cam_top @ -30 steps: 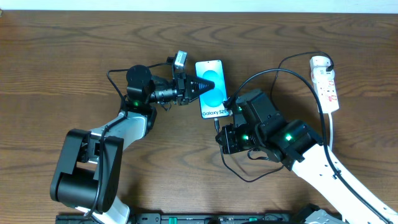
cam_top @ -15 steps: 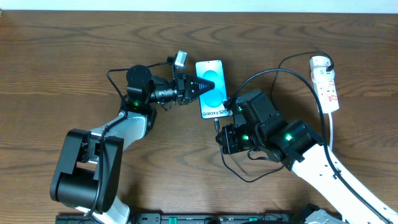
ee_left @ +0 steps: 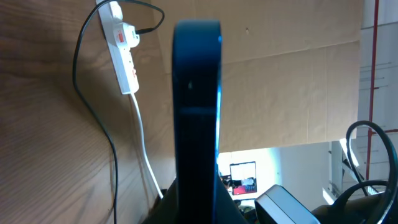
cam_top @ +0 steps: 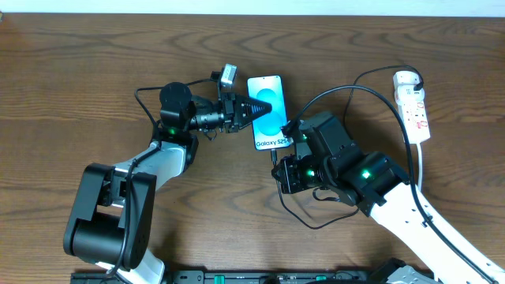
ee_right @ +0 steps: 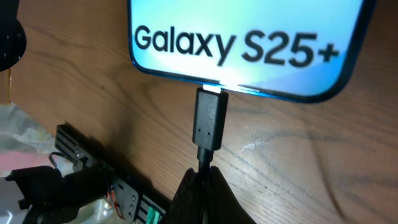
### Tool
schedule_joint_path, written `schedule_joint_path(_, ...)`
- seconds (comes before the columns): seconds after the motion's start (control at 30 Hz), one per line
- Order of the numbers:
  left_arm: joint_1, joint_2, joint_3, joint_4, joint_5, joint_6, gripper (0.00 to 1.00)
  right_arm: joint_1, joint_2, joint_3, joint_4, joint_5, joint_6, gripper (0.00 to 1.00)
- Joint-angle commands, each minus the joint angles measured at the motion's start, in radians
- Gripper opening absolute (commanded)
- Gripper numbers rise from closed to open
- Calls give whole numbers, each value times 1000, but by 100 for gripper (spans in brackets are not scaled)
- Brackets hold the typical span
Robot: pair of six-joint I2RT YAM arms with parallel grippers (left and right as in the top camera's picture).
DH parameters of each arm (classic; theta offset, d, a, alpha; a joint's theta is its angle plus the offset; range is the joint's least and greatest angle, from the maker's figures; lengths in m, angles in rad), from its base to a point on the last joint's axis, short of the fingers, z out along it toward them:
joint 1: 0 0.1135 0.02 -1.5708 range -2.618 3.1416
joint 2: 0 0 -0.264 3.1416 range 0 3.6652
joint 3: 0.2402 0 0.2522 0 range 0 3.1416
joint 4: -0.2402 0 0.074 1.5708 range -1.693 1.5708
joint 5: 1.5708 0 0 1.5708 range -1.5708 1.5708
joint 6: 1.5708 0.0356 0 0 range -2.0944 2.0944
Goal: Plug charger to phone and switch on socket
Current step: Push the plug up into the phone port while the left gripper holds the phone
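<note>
Mostly brown wood-grain table [cam_top: 79,63] (bold grain), phone [cam_top: 266,87], socket [cam_top: 414,106], beige wall [ee_left: 292,93] beyond.

You have the phone [cam_top: 269,136] held up above the table [cam_top: 79,71], near its middle. The left gripper [cam_top: 256,109] holds it by its left edge. The charger [ee_right: 208,121] plug touches the phone's near edge, with the right gripper [ee_right: 201,173] just behind the plug. The socket [cam_top: 414,106] lies well apart, at the far right.

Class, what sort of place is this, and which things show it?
Probably a robotics lab bench: two black-and-white robot arms at a brown wooden table, white power strip, lit computer monitor behind.
</note>
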Motion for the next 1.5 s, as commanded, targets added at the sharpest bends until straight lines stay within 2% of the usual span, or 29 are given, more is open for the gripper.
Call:
schedule_joint_path(0.0, -2, -15, 20, 16, 42, 14, 8, 5, 6, 4, 14, 41, -52, 1)
schedule_joint_path(0.43, -2, -15, 20, 16, 82, 32, 7, 5, 6, 4, 33, 136, -51, 1)
schedule_joint_path(0.57, -2, -15, 20, 16, 86, 32, 7, 5, 6, 4, 34, 140, -51, 4)
schedule_joint_path(0.87, -2, -15, 20, 16, 85, 32, 7, 2, -3, 39, 30, 143, -97, 17)
schedule_joint_path(1.03, -2, -15, 20, 16, 71, 32, 7, 2, -40, 135, -52, 152, -132, 24)
schedule_joint_path(1.23, -2, -15, 20, 15, -11, 0, 7, 4, -94, 194, -167, 208, -129, 39)
schedule_joint_path(1.47, -3, -15, 20, -45, -112, -38, 8, 48, -78, 179, -257, 309, -35, 38)
